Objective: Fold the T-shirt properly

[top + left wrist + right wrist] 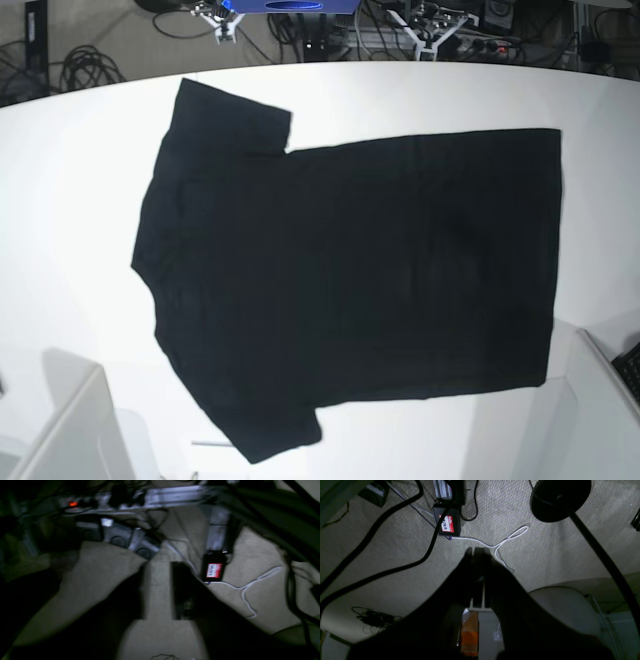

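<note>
The black T-shirt [350,270] lies spread flat on the white table [80,150] in the base view, plain side up. Its collar end and both short sleeves are to the left, its hem to the right. The ends of both arms show at the table's far edge in the base view. In the left wrist view my left gripper [158,590] is a dark outline over the carpeted floor, with a clear gap between its fingers and nothing in it. My right gripper [477,552] also hangs over the floor, fingertips pressed together and empty. The shirt is out of both wrist views.
On the carpet below lie a black box with a red-and-white label [447,523], a white cable [510,536], thick black cables and a round black stand base [558,497]. Cables and gear sit behind the table's far edge [430,25]. White blocks stand at the table's near corners [70,420].
</note>
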Controlling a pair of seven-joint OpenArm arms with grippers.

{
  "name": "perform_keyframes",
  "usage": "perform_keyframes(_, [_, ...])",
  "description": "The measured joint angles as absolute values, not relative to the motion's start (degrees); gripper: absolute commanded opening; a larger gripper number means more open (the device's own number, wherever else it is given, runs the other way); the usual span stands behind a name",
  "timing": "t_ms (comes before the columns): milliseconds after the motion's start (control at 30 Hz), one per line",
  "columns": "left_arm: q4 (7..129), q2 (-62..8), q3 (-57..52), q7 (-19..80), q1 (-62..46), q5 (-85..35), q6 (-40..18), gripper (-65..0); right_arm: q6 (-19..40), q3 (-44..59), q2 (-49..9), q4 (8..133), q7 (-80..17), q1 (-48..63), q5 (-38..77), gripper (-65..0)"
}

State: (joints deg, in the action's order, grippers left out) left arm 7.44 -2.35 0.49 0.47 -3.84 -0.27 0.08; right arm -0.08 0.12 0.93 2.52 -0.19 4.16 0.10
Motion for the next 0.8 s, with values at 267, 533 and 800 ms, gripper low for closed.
perform_keyframes(267, [7.44, -2.68, 0.47, 0.51, -3.84, -0.08, 0.12, -48.5, -0.08, 0.10, 0.84, 2.61, 0.03, 3.75, 0.21, -65.0])
perform_keyframes(533, [7.44, -2.70, 0.30, 0.67, -3.84, -0.25, 0.16, -65.0, -0.08, -0.16, 0.80, 2.63, -0.03, 3.68, 0.19, -65.0])
perform_keyframes(800, [7.44, -2.70, 0.54, 0.67, -3.79, -0.01, 0.16, -65.0, -0.08, -0.16, 0.80, 2.63, 0.01, 3.36, 0.16, -65.0])
